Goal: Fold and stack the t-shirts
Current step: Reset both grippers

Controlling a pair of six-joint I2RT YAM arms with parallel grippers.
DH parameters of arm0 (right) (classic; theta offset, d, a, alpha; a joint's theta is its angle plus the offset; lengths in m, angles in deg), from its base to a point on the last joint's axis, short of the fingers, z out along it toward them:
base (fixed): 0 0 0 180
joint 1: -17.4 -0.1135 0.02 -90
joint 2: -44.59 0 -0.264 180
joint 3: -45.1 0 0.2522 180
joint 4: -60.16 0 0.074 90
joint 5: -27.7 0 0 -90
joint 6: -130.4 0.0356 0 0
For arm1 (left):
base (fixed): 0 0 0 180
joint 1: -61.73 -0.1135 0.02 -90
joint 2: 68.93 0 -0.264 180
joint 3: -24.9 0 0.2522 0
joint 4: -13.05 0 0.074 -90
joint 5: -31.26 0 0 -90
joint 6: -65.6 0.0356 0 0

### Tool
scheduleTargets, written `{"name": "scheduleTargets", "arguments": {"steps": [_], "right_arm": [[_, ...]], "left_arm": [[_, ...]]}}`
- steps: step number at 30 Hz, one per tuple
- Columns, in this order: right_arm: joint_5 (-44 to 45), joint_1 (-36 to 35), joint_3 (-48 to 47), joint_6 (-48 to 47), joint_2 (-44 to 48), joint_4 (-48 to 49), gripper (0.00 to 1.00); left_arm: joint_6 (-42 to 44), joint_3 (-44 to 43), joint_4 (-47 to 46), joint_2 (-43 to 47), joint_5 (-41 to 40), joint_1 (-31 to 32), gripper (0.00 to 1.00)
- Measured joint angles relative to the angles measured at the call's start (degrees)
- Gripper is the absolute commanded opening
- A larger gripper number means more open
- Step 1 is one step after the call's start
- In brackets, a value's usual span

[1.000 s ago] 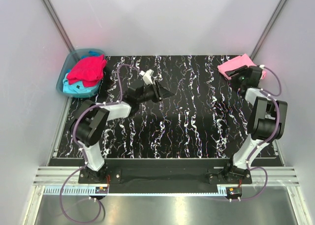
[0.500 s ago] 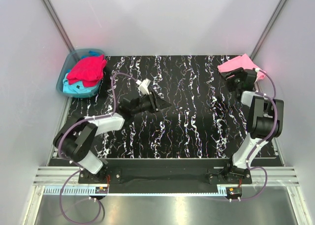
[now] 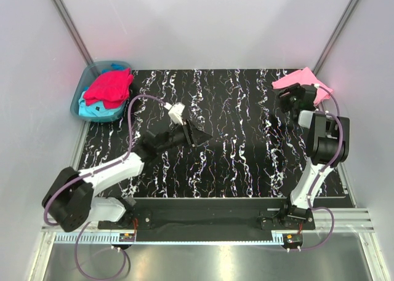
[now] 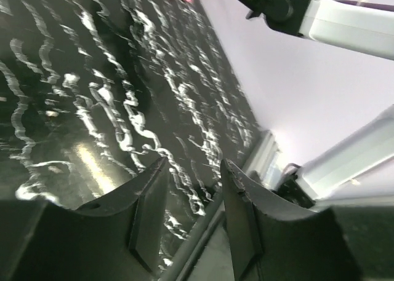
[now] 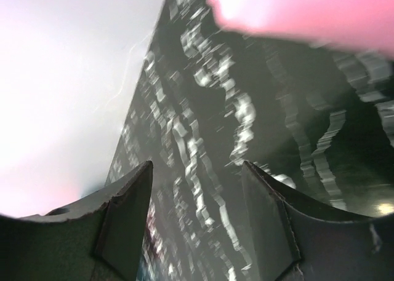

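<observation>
The light pink t-shirt (image 3: 300,80) lies folded at the far right corner of the table. It also shows as a blurred pink patch at the top of the right wrist view (image 5: 308,10). My right gripper (image 3: 285,98) is open and empty just beside its near-left edge, over bare table (image 5: 197,195). The crimson red t-shirt (image 3: 109,86) lies crumpled on the turquoise t-shirt (image 3: 98,111) in the tub at the far left. My left gripper (image 3: 206,135) is open and empty over the middle of the table (image 4: 194,189).
The translucent blue-green tub (image 3: 80,95) stands at the far left corner by the side wall. The table is black with white marbling (image 3: 246,152). The right arm (image 4: 320,13) shows at the top of the left wrist view. Walls close in on both sides.
The left arm has swung its elbow toward the near left, and its gripper has drifted slightly nearer. The right gripper has shifted left, off the pink t-shirt's edge.
</observation>
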Motion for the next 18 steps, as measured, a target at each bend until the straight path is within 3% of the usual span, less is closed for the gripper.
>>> {"name": "scheduleTargets", "arguments": {"steps": [10,11,18], "right_arm": [[-11.0,-13.2,0.0,-3.6,1.4,1.6,0.69],[-11.6,-14.6,0.3,-4.9,2.5,0.8,0.7],[-9.9,-18.9,5.3,-11.8,17.8,-4.0,0.8]], "left_arm": [[11.2,-11.8,18.8,0.7,-20.9,0.1,0.54],[12.2,-12.2,19.3,0.7,-23.0,0.1,0.6],[16.1,-12.2,25.3,0.7,-35.0,-0.1,0.63]]}}
